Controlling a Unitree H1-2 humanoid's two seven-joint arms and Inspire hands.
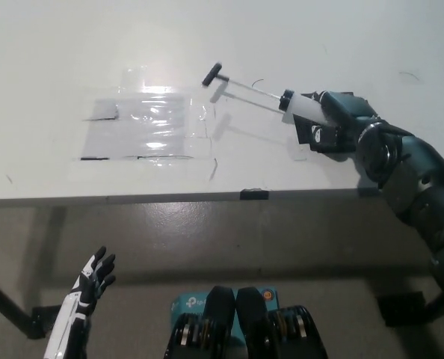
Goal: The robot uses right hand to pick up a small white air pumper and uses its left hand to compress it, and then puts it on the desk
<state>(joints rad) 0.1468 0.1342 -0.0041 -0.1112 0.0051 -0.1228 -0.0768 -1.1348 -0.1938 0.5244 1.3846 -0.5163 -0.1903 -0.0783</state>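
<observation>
The small white air pumper (300,109) is held off the white desk (50,67), its thin rod stretched out to the upper left and ending in a black T-handle (212,75). My black right hand (333,121) is shut on the pumper's white barrel, over the desk's right part. A shadow of the pumper falls on the desk below it. My white left hand (92,277) hangs low at the lower left, below the desk's front edge, fingers spread and holding nothing.
A clear plastic sheet (143,126) is taped flat on the desk left of the pumper. The desk's front edge (170,197) runs across the middle of the picture, with floor and a desk leg (5,303) below.
</observation>
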